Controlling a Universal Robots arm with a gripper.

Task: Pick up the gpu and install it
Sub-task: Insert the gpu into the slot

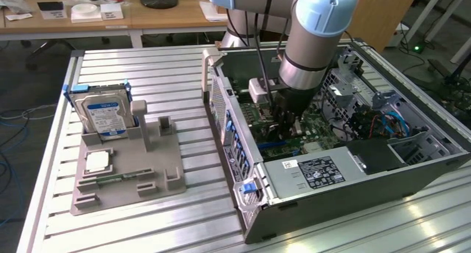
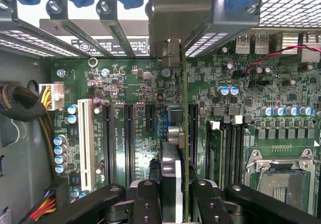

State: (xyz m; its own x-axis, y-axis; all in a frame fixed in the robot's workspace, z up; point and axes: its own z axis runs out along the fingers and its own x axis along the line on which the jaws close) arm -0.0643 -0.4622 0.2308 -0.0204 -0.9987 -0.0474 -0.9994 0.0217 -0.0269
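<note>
Slots (image 2: 128, 138) and capacitors (image 2: 228, 90) flank the hand-held gpu (image 2: 176, 133), seemingly unobstructed.

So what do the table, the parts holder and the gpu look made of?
Table: metal, probably aluminium; pale, slotted, with a soft sheen. Parts holder: matte grey plastic, perhaps printed; dull, with blocky moulded shapes. Gpu, edge-on between the jaws: green circuit board with a silvery metal bracket, likely steel.
</note>
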